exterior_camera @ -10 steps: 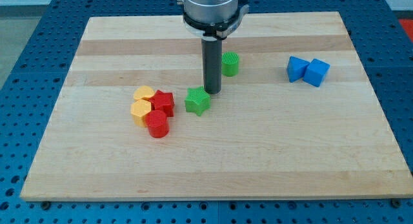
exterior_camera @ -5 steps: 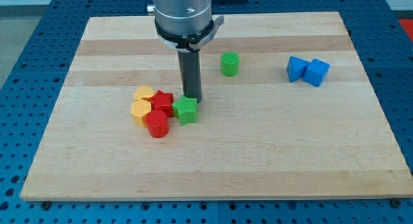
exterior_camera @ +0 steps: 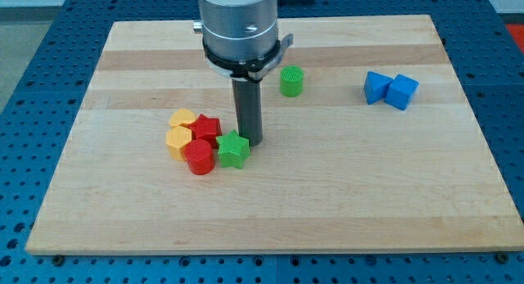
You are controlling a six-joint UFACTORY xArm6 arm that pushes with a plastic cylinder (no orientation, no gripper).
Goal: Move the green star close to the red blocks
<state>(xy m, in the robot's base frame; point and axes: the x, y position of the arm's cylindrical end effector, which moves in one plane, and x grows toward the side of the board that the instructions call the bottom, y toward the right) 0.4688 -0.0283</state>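
Note:
The green star (exterior_camera: 232, 150) lies left of the board's middle, touching the red cylinder (exterior_camera: 199, 157) and close beside the red star-shaped block (exterior_camera: 207, 128). My tip (exterior_camera: 249, 142) stands just to the star's upper right, at its edge. The rod rises from there to the arm's grey head at the view's top.
Two yellow blocks (exterior_camera: 180, 128) sit against the red ones on their left. A green cylinder (exterior_camera: 291, 81) stands above and to the right of my tip. Two blue blocks (exterior_camera: 390, 90) sit at the right. The wooden board (exterior_camera: 327, 194) has blue perforated table around it.
My tip moved left and down the view, pushing the green star from the board's middle against the red blocks. In the last half second tip and star shifted slightly further down.

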